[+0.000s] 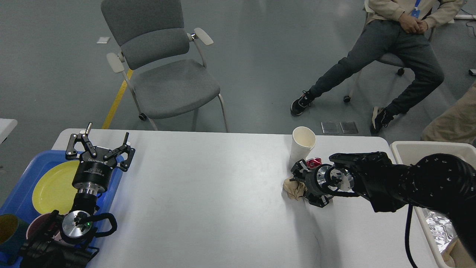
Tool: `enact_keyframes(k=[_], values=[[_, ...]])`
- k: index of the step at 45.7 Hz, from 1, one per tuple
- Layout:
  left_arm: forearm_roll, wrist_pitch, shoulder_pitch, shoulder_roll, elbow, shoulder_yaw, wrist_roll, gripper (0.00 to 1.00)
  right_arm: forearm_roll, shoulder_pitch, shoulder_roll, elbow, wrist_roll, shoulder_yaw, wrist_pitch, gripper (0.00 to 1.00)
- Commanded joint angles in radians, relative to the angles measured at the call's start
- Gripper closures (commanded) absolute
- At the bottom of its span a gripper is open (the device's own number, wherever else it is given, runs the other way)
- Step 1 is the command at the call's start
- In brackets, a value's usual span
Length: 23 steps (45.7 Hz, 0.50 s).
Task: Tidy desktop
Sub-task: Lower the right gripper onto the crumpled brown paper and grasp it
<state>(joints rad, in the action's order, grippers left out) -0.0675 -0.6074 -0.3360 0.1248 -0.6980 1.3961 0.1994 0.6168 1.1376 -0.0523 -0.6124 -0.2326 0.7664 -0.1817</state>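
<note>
As seen from the head view, the white table fills the lower middle of the frame, its far edge running across beneath a grey chair that stands on the floor behind it. At the left edge of the table sits a blue tray carrying a yellow plate, with a dark red bowl and a teal cup nearer the camera. The left gripper points level and forward above the tray's right side, its jaws spread wide apart and holding nothing. Toward the right of the table, a white paper cup stands upright near the far edge. Just in front of it, the right gripper points steeply down at table level against a crumpled brown paper wad; whether its jaws are clenched on the wad cannot be told. A small red object shows just behind the gripper. A cream bin sits at the right end of the table, with crumpled foil inside. A seated person is visible at upper right.
</note>
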Motion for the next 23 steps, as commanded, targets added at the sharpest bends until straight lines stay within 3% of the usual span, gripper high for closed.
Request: enact_keyframes(k=[1, 23], values=[[0.0, 0.0, 0.0, -0.001, 0.0, 0.0, 0.0, 0.04, 0.0, 0.001, -0.003, -0.006, -0.002, -0.002, -0.002, 1.0], [0.0, 0.0, 0.0, 0.001, 0.0, 0.0, 0.0, 0.04, 0.0, 0.03, -0.007, -0.047, -0.033, -0.002, 0.002, 1.0]])
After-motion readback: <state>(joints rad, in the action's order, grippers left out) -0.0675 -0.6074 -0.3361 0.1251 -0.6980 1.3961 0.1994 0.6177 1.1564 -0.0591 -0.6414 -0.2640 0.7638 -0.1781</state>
